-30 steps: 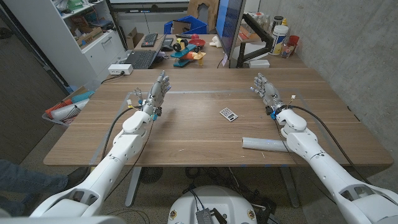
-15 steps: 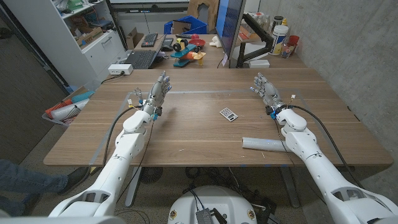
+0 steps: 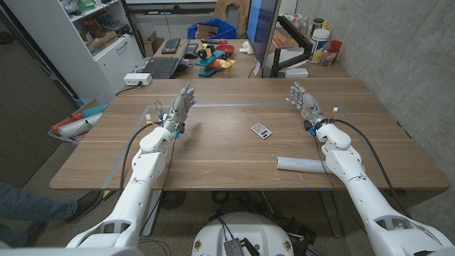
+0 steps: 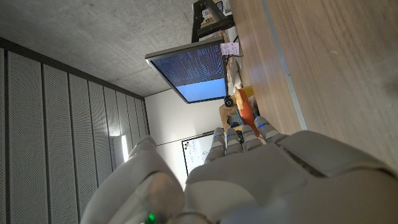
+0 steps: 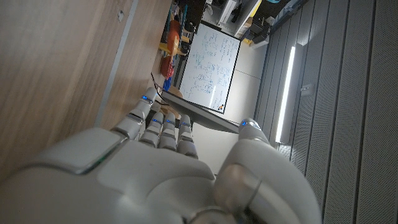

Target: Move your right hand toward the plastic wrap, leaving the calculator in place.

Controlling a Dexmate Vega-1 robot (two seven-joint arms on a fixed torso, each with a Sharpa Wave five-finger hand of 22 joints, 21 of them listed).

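Both elbows have moved inward over the last second, hands nearly still | right hand [image 3: 303,102] held wide, empty, well apart from wrap [image 3: 301,165] at near tabletop [image 3: 213,153] edge | calculator [image 3: 261,130] untouched mid-table | left hand [image 3: 180,105] wide | reach not begun.

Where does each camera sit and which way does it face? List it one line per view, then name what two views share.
Head view: on the robot's head, looking down over the wooden table at the calculator and plastic wrap; both arms, left robot hand and right robot hand, fingers apart, holding nothing.
Left wrist view: on the left wrist, looking along the palm of the left robot hand toward a monitor.
Right wrist view: on the right wrist, looking along the palm of the right robot hand toward a whiteboard.
Shared: both wrist views show the table's wood.
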